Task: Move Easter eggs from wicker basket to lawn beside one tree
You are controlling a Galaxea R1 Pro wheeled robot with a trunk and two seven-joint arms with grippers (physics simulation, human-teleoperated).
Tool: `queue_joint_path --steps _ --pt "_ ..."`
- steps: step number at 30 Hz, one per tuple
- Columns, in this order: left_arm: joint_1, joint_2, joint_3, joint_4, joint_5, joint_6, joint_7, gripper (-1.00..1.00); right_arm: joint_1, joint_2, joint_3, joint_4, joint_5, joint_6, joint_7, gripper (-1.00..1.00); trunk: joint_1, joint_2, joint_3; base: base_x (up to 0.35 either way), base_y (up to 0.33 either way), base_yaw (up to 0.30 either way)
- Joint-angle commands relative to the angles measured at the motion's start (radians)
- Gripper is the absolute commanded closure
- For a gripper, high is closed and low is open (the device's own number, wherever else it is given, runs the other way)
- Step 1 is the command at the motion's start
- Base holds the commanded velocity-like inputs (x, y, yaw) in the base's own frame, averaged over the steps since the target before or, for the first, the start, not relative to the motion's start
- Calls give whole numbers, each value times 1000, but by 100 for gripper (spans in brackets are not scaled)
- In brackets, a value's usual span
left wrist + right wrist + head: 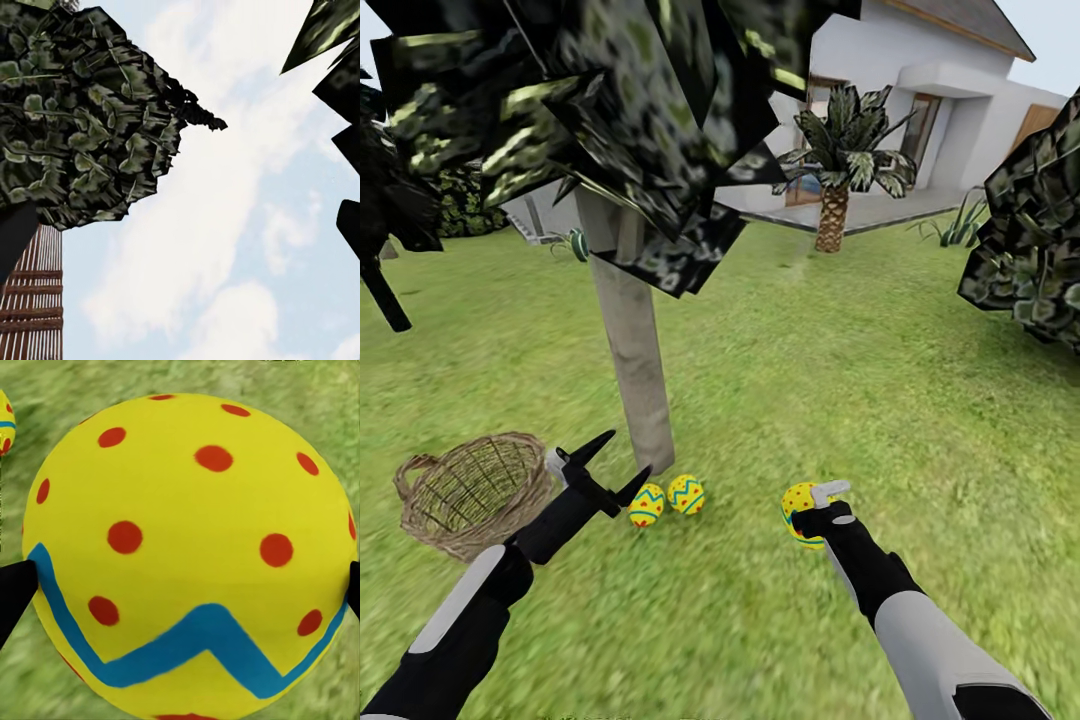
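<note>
At the lower centre of the head view, two yellow eggs with red dots and blue-green zigzag bands (647,504) (686,494) lie touching each other on the mottled green lawn (780,390), just at the foot of the tree with the straight pale grey-beige trunk (633,350). They sit there because the task wants all three gathered beside one tree.

The third yellow dotted egg (800,512) is at the lower middle right, clenched in the right claw (812,512). In the right wrist view this egg (187,555) has a dark fingertip (15,592) pressing each flank, with grass behind. It is held low, apparently so it can be set down gently, though it is somewhat apart from the other two.

The small round brown woven-twig basket (472,492) stands at the lower left, near the trunk, and looks empty through its open weave.

The left claw (610,462), its two dark fingers spread wide and grasping nothing, points up between basket and eggs; its wrist camera looks at foliage and sky.

Judging from this, the last placement is under way and likely needs a shift toward the trunk.
</note>
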Motion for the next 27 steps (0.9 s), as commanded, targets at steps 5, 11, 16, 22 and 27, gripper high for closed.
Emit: queue_joint_path --steps 5,11,16,22,27 --pt "-1 1 -2 1 -1 2 -6 -100 0 12 -2 -2 8 4 2 100 0 0 -6 0 -215 220" --pt "-1 1 -2 1 -1 1 -6 -100 0 19 -2 -3 10 3 2 100 0 0 -10 0 -213 253" --pt "-1 1 -2 1 -1 1 -6 -100 1 20 -2 -6 11 2 2 100 0 0 -11 34 -213 46" --pt "-1 1 -2 0 -2 1 -5 -100 1 20 -1 -5 12 2 2 100 0 0 -11 202 -239 103" --pt "-1 1 -2 0 -1 1 -5 -100 1 24 0 -5 12 2 2 100 0 0 -11 227 -248 283"
